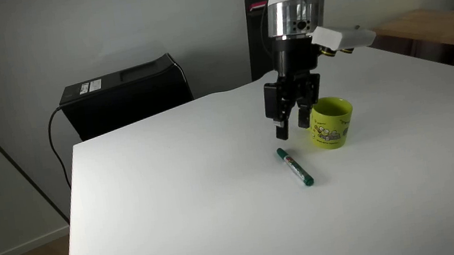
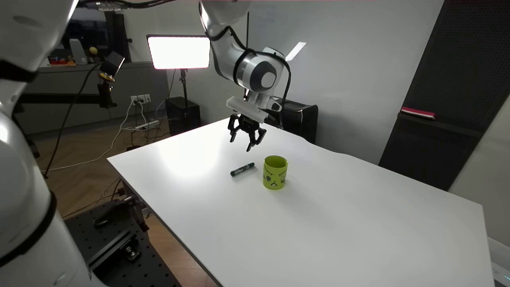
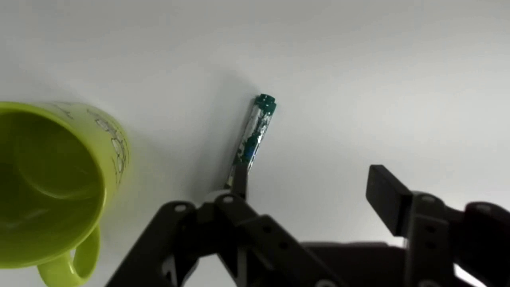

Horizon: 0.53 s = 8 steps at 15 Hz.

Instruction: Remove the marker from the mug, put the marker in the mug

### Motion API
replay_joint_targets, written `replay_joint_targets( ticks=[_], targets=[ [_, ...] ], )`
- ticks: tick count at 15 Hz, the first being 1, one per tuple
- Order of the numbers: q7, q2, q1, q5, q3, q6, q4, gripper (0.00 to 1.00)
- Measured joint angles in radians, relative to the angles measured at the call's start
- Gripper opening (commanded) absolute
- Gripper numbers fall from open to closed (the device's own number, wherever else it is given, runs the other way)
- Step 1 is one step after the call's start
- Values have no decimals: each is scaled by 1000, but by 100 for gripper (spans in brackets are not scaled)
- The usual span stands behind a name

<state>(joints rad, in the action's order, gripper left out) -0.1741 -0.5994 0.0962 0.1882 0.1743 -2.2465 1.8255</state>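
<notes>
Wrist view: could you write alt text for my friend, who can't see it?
A green marker lies on a white table, partly hidden by one side of the robot's open gripper along the bottom. To the left, cut off by the picture's edge, stands a yellow-green mug, seen from above with its handle toward the bottom.

No txt I can read: lettering (image 1: pixel 327 142) on mug (image 1: pixel 332 126), label (image 1: pixel 298 170) on marker (image 1: pixel 295 166), 2 wht stickers (image 1: pixel 95 85) on blk box (image 1: pixel 131 97), all too sm. for me.
</notes>
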Motion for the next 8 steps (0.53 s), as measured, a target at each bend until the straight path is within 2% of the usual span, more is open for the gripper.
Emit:
replay_joint_targets(
  ticks=[3, 8],
  targets=[
    [37, 34, 16, -21, -6, -49, 4, 100],
    [211, 90, 69, -95, -59, -99, 42, 100]
  ],
)
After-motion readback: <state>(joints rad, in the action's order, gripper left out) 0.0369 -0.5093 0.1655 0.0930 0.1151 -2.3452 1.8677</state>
